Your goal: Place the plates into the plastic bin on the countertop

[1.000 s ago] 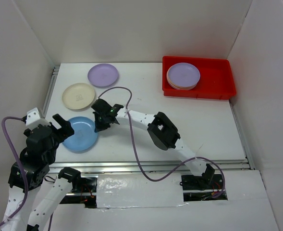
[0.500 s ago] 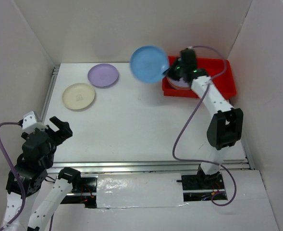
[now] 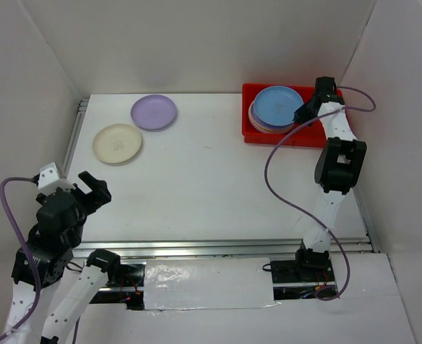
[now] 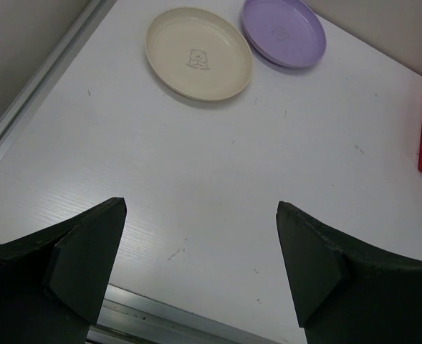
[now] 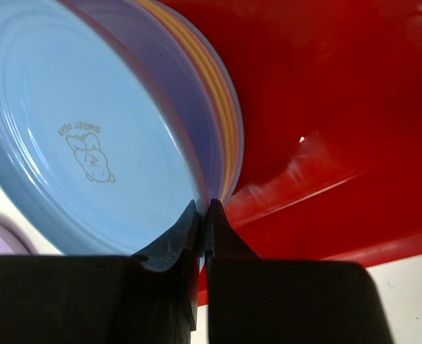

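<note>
Plain white walls point(image 3: 196, 43) stood on the left, far and right sides, meeting at the two far corners. A silver metal rail point(image 3: 218, 247) ran along the near side, and another rail point(image 3: 74, 136) ran up the left side, close against the left wall. Nearer than the first rail lay a crinkled, shiny silver strip point(image 3: 203, 279), set into a white ledge point(image 3: 382, 301).

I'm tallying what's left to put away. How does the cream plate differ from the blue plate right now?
The cream plate lies flat on the countertop, while the blue plate tops the stack in the red bin. The cream plate is untouched; the blue plate's rim is pinched by the shut right gripper. Both are round with a small printed figure in the middle.
</note>
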You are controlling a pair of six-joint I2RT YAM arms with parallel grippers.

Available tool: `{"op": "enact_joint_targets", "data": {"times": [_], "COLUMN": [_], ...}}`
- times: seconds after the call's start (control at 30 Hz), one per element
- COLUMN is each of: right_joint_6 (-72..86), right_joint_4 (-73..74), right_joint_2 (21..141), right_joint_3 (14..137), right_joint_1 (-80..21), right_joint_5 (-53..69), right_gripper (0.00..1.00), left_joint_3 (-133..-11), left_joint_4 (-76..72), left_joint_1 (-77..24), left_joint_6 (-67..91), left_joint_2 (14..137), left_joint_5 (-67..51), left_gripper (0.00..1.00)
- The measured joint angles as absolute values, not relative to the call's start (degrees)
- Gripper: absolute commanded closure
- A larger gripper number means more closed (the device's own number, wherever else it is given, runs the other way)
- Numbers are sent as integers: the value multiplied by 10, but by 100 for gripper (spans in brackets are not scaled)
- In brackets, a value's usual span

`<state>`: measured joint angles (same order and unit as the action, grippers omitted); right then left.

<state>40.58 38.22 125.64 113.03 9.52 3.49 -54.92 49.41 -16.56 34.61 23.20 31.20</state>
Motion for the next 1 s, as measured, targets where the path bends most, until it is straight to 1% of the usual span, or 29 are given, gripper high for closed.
{"op": "enact_joint_targets", "data": {"times": [0.03,0.07,0.1,0.13,0.2,0.27,0.33,0.4,0.5,0.6,0.7,0.77,0.9,1.0], "right_joint_6": [406,405,407,406,404,405,407,407,394,376,369,370,392,414], "right_joint_4": [387,387,388,388,383,363,356,361,336,267,194,154,96,70], "right_joint_2": [1261,1263,1264,1265,1255,1221,1163,1107,1001,850,686,617,544,517], "right_joint_3": [1136,1142,1148,1155,1159,1128,1077,1064,1044,919,719,610,443,365], "right_joint_1": [95,95,95,95,95,93,91,88,72,24,-74,-121,-145,-155], "right_joint_5": [38,41,46,50,54,55,58,67,107,143,191,239,302,330], "right_gripper": [88,43,20,0,0,0,0,0,0,0,0,0,0,0], "left_joint_3": [-549,-549,-549,-549,-548,-548,-554,-565,-564,-541,-528,-514,-475,-470], "left_joint_4": [493,493,493,492,492,492,494,489,443,374,324,293,215,165], "left_joint_1": [-166,-166,-166,-166,-166,-166,-166,-166,-166,-142,-89,-63,-27,9], "left_joint_6": [346,345,345,345,345,344,349,363,399,461,523,560,636,696], "left_joint_2": [233,235,239,243,253,268,296,347,432,528,633,670,676,703], "left_joint_5": [312,311,311,310,308,303,292,260,194,141,120,128,171,205], "left_gripper": [1,1,1,1,1,1,1,1,1,1,1,1,1,1]}}
